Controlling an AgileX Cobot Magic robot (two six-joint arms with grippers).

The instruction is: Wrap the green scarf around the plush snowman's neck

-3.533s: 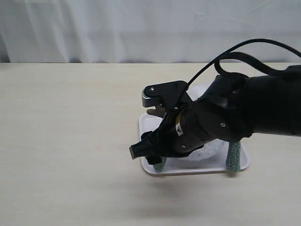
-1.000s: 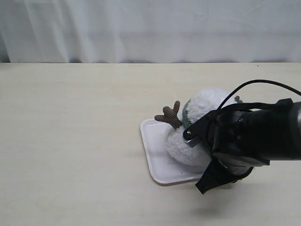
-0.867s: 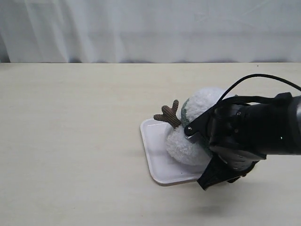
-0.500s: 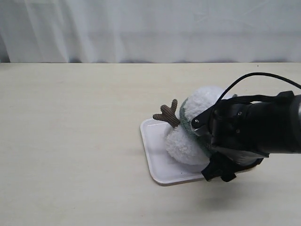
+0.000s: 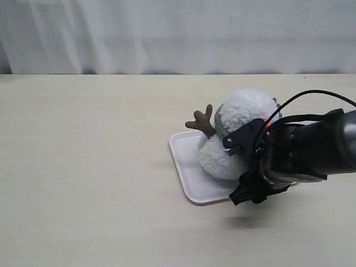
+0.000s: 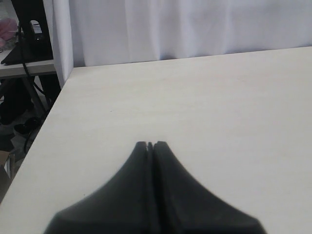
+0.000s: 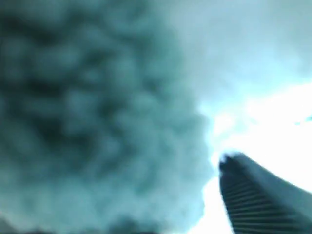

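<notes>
Jaws of the left gripper [image 6: 151,145] are pressed together with nothing between them, parked over bare bench [image 5: 83,167] well apart from the work. Further right, a white tray [image 5: 182,167] carries the plush snowman [image 5: 242,108], which lies tipped over with its head ball up and to the right and a brown twig arm [image 5: 201,121] sticking out to the left. A band of the green scarf [image 5: 218,125] shows at the snowman's neck [image 5: 227,140], between the two balls; how far round it runs is hidden.

Rightmost, the right gripper [image 5: 247,194] is low at the near edge of the tray, against the body ball. Its wrist view is filled with blurred green fuzz, and only one ribbed finger [image 7: 253,200] shows, so I cannot tell whether the jaws are apart or clamped on the fleece.

By its look, the scarf is light, limp and grippy, so it should bunch and drape rather than slide. A hold near one rounded end seems best, pinching through the full thickness. The snowman is soft and light too, and may roll or shift on the tray if the strip is pulled hard.
</notes>
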